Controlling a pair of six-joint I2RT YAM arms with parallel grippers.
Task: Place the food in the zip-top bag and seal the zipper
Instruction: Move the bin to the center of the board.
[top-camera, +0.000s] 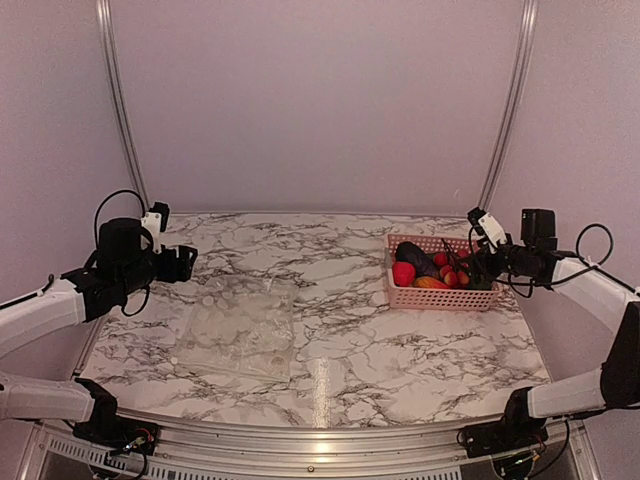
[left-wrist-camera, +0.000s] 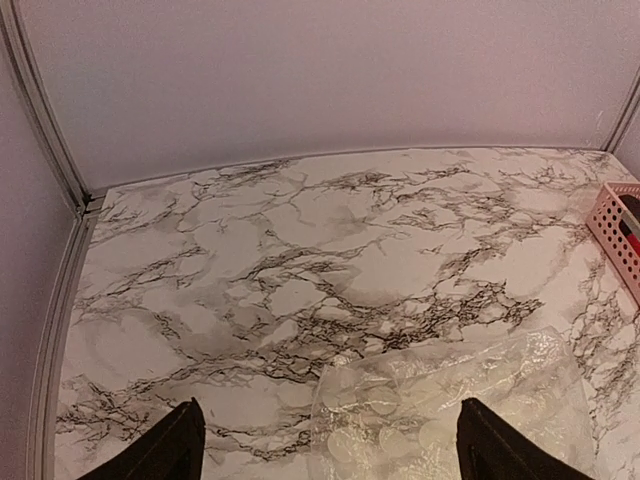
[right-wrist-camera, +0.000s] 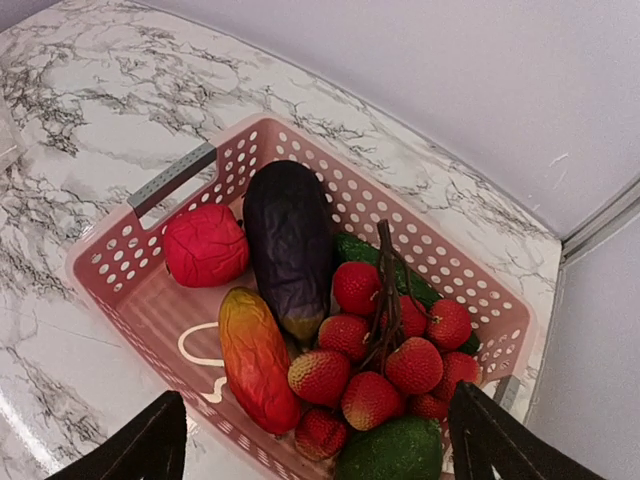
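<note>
Pink basket (right-wrist-camera: 120, 262) is holding all food (right-wrist-camera: 415, 365); left gripper (left-wrist-camera: 328, 401), right gripper (right-wrist-camera: 316, 392) hovering open, empty. Next, likely: grasping eggplant (right-wrist-camera: 288, 235) for zip-top bag (top-camera: 240, 328).

Setting: a robot test cell in a lab, not a home or kitchen.

Evidence:
- Plain white panels (top-camera: 310, 100) close off the back and both sides.
- Metal rails (top-camera: 118, 110) run up the rear corners.
- The table (top-camera: 400, 350) has a marble-pattern top.
- The left arm (top-camera: 40, 310) and right arm (top-camera: 600, 290), with exposed cables (top-camera: 110, 203), stand at its near edge.
- The food (right-wrist-camera: 290, 240) in the pink basket (top-camera: 440, 299) looks like toy produce.
</note>
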